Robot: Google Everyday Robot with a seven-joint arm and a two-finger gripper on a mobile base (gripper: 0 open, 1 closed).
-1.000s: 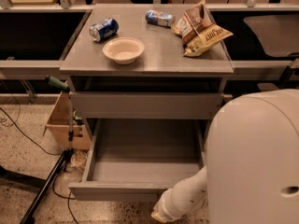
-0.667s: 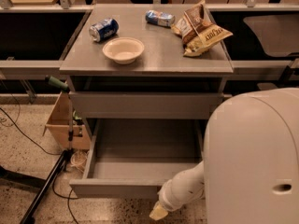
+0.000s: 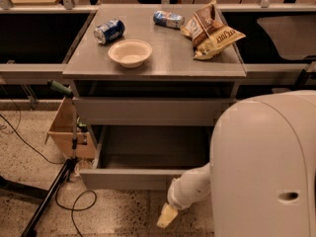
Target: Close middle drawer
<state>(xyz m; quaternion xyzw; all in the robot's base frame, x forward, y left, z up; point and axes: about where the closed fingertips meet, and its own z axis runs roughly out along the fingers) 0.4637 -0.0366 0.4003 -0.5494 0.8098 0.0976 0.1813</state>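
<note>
One drawer (image 3: pixel 123 178) of the grey cabinet stands pulled out: the lower one, wide and shallow, its smooth grey inside showing and its narrow front panel just above and to the left of the gripper (image 3: pixel 167 216). The gripper hangs low at the end of the white arm (image 3: pixel 192 189), pointing down over the speckled floor, below the panel's right end. Whether it is spread or closed up cannot be told, nor whether the arm touches the panel.

Above the gripper sits the taller drawer front (image 3: pixel 148 111), pushed in. Higher still is the cabinet top (image 3: pixel 163 60), bearing a white bowl (image 3: pixel 130 53), a blue can (image 3: pixel 109 31) lying on its side, a second can (image 3: pixel 168 19) and a crumpled snack bag (image 3: pixel 212 28). Far left of the gripper, a cardboard box (image 3: pixel 64 132) rests on the floor beside the cabinet, with a thin stand (image 3: pixel 74 127) and a cable (image 3: pixel 74 206) in front of it. Right of the gripper looms the robot's white body (image 3: pixel 266 167).
</note>
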